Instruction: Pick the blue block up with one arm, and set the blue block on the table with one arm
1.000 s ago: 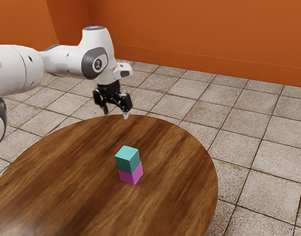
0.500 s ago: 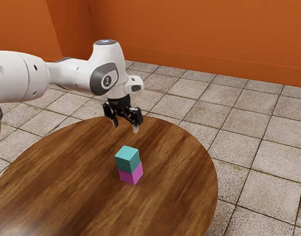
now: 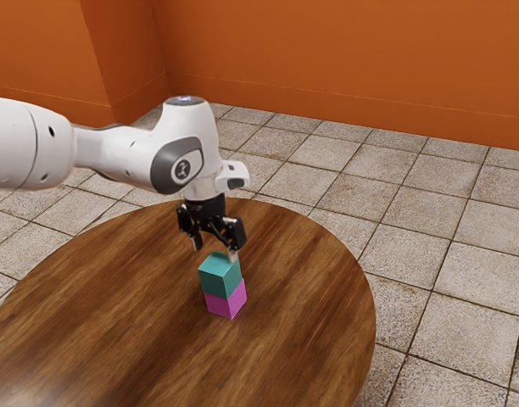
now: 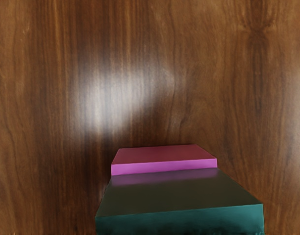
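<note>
Teal block [image 3: 219, 276]: here's our blue one, and it's riding on top of the magenta block [image 3: 224, 303], upright, out of the claw's grip!
Magenta block: bottom of the stack, standing on the wooden desk [image 3: 310, 331], peeking out past its partner in the wrist view.
Claw [image 3: 215, 251]: fingers spread wide, nothing held, right over the stack, one tip close by the teal top; whether it touches, I can't tell.
Pick-up: lined up, it seems, but no grip. Next comes a little more depth, then the squeeze, and going too low could catch the magenta block.
Set-down: all to play for! Lift, clear the stack, and a landing on bare desk remain.
</note>
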